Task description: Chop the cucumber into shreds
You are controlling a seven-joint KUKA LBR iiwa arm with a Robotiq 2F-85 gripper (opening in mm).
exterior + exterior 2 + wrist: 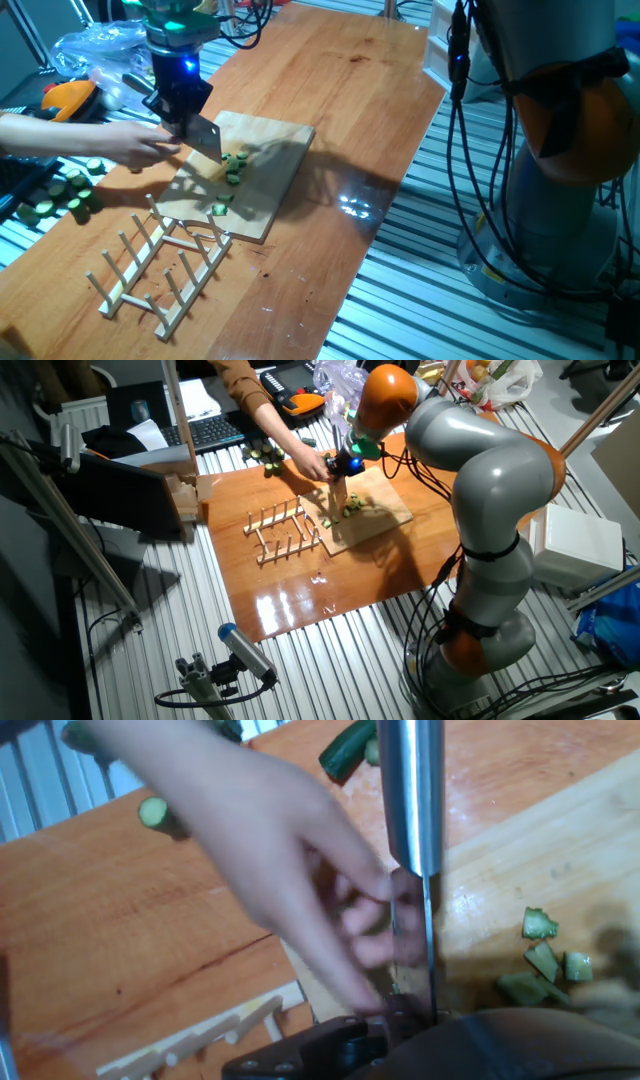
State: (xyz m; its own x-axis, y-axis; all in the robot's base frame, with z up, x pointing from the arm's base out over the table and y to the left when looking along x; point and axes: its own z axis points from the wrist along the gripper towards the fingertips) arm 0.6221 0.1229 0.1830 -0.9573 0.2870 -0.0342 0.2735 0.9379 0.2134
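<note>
Cucumber (234,166) lies in small green cut pieces near the middle of a pale wooden cutting board (270,175), which rests on the brown wooden table (340,90). In the hand view the shreds (545,958) appear as a loose cluster of light-green bits on the board, to the right of the blade; one more bit (219,208) sits apart toward the board's near edge. A cleaver (205,137) hangs blade-down from the gripper (180,100), its edge just beside the cut pieces; the hand view looks along its steel spine (410,795). The gripper is clamped on the cleaver's blade, though the fingers themselves are largely hidden by the dark housing. A person's hand (150,145) reaches in from the side and lies at the blade's flat, blurred in the hand view (290,870); whether it touches the steel cannot be told. Thicker dark-skinned cucumber chunks (65,195) lie scattered at the table's edge, well apart from the board. A wooden dish rack (165,270) stands just beside the board's near corner. In the other fixed view the grey and orange arm (490,490) arches over the table to the board (375,515).
</note>
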